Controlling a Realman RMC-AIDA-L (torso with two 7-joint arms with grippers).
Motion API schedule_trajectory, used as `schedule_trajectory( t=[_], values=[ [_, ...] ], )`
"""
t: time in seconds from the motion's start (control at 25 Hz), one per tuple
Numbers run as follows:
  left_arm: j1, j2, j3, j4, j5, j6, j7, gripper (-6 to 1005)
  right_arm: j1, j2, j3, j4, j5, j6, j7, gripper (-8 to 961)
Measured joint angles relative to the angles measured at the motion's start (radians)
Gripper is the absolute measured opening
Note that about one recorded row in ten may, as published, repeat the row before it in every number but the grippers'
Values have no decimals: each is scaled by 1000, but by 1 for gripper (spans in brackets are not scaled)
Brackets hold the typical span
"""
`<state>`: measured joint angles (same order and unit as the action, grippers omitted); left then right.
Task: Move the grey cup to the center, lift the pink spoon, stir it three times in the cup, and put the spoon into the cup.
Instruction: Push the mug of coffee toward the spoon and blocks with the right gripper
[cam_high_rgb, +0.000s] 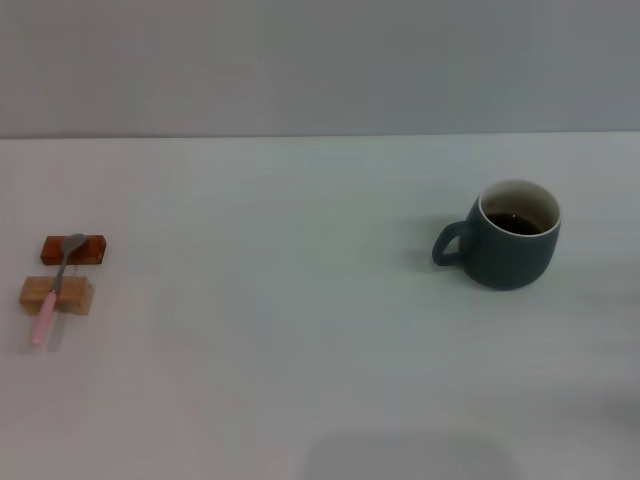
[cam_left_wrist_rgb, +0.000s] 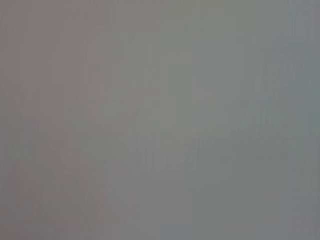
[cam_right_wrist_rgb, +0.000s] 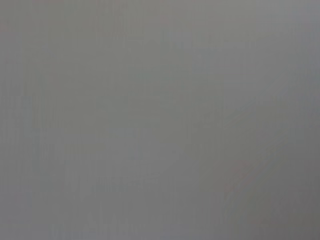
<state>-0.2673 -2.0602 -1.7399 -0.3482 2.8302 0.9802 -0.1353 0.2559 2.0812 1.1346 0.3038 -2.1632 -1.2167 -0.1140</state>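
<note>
The grey cup (cam_high_rgb: 512, 247) stands upright on the right side of the white table, its loop handle pointing left and a dark liquid inside. The pink spoon (cam_high_rgb: 54, 291) lies at the far left, its metal bowl resting on a reddish-brown block (cam_high_rgb: 74, 249) and its pink handle across a tan wooden block (cam_high_rgb: 56, 295). Neither gripper shows in the head view. Both wrist views show only a plain grey surface.
The white table (cam_high_rgb: 300, 330) runs back to a grey wall. A wide bare stretch lies between the spoon on the left and the cup on the right.
</note>
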Motion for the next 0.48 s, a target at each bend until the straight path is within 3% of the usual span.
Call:
schedule_trajectory(
  t=[0.36, 0.48],
  values=[
    [10, 0, 1, 0, 0, 2, -5, 832, 66, -27, -7, -122, -119, 102, 173, 117],
    [12, -3, 2, 0, 0, 1, -6, 832, 93, -41, -9, -140, -163, 148, 200, 94]
  ],
)
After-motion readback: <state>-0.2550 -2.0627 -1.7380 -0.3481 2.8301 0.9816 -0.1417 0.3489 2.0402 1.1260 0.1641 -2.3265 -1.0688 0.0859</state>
